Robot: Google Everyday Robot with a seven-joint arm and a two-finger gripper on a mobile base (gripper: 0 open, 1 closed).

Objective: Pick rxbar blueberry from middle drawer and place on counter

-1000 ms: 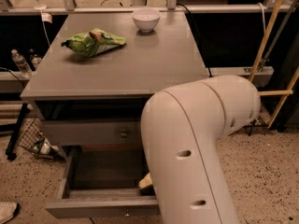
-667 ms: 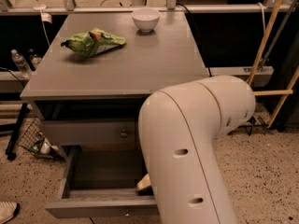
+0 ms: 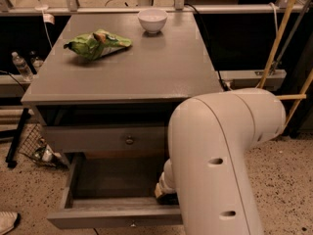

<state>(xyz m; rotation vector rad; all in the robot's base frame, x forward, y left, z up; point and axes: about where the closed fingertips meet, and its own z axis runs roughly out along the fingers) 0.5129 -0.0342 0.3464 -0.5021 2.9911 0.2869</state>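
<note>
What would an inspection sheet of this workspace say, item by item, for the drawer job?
Surface: counter, grey, slightly glossy.
Job's things: middle drawer stands open; rxbar blueberry not seen, and the arm hides the drawer's right part.
Clutter: green snack bag and white bowl on the counter.
Grippers: gripper is down inside the open drawer at its right side, mostly hidden behind the arm.
Cables: dark cable runs down behind the counter's right edge.
Surroundings: knobbed drawer shut above the open one; water bottle and wire basket at left; yellow pole at right.
</note>
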